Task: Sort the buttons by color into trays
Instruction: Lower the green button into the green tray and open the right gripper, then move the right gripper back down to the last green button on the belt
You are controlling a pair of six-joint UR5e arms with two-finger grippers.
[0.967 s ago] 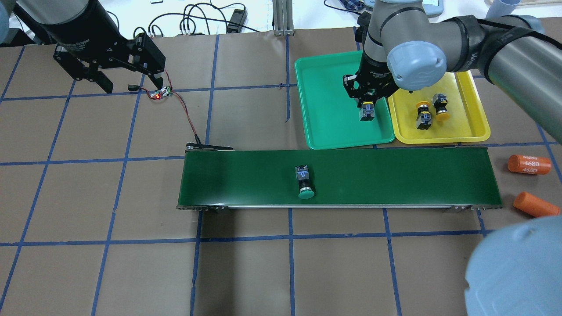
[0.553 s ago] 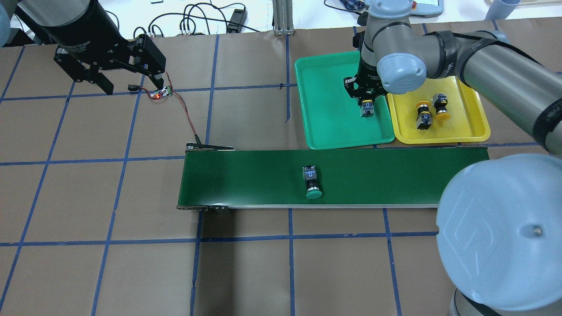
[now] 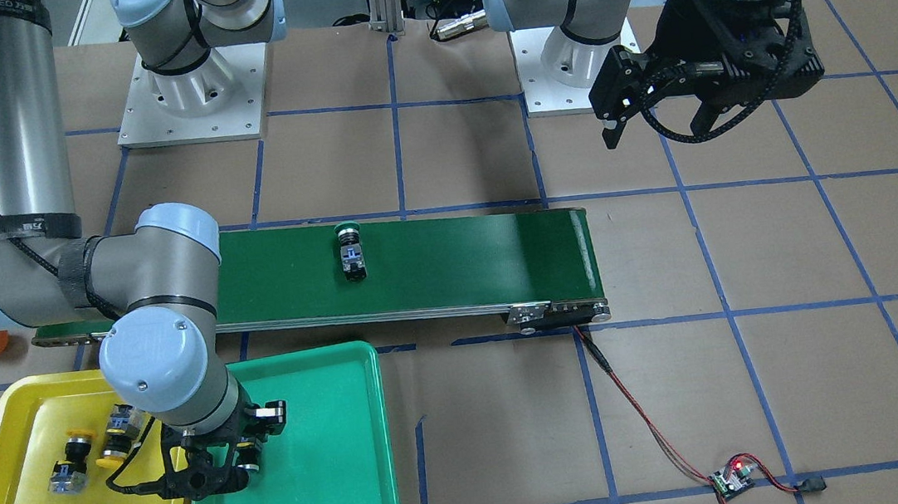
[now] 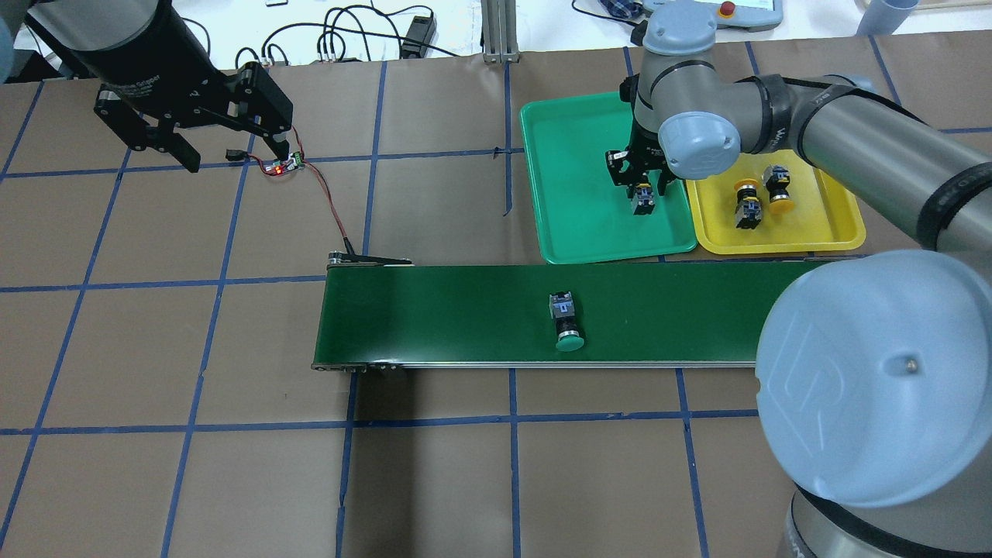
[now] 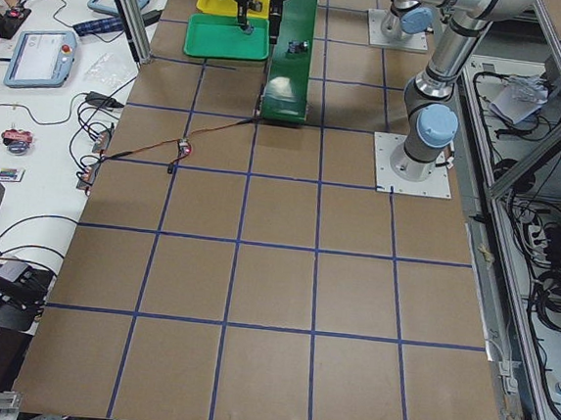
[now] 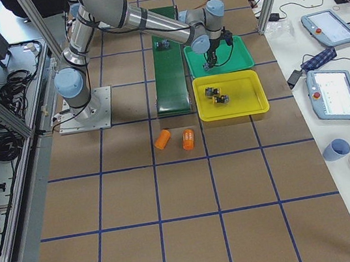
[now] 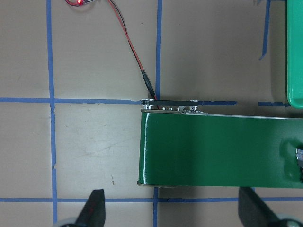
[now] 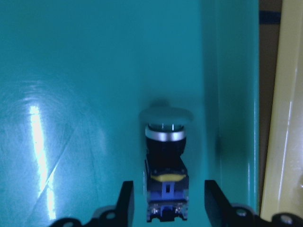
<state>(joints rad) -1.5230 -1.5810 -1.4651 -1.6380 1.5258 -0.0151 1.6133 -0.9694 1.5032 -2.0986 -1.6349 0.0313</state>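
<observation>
Setting down a green button (image 8: 165, 156) in the green tray (image 4: 573, 225) looks to be the step in hand, and it seems nearly done. The button lies on its side on the tray floor, near the wall that faces the yellow tray (image 4: 821, 232), with its cap pointing away from the wrist. The right tool (image 4: 643, 186) hangs low over it, fingers parted to either side of the switch body with a sliver of tray showing on each side, so it grips nothing. To finish well, the tool should lift straight up before swinging sideways. Either finger could nudge the body and roll the button on its round cap, and the tray wall just beside is another reason to rise first. Two yellow buttons (image 4: 746, 203) lie in the yellow tray. A second green one, the belt button (image 4: 567, 325), lies on the belt (image 4: 449, 318) with its cap toward the robot's edge. It is the likely next pick, best taken across the squarish body. The left tool (image 4: 236, 147) hovers wide open and empty over the tabletop (image 4: 434, 480), well apart from all this.
</observation>
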